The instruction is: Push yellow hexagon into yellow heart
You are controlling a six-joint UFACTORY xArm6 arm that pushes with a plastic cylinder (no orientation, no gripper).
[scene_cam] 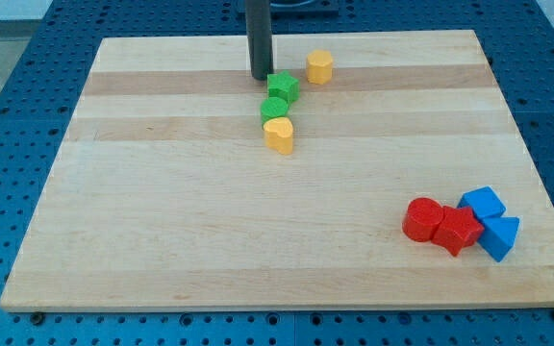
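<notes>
The yellow hexagon (pixel 319 66) sits to the view's right of my tip (pixel 260 77), slightly higher in the view and apart from it, a stubby mustard-yellow block with flat facets, standing upright near the board's top edge. The yellow heart (pixel 279 135) lies below my tip and a little to its right, so the hexagon must travel down and leftward to meet it. My tip is a bare rod with nothing to open or close, and it touches no block, though the green star (pixel 283 87) is just beside it. A green round block (pixel 274 109) stands between star and heart, against the heart's upper edge. Red blocks (pixel 439 224) and blue blocks (pixel 490 222) cluster well away, lower right.
</notes>
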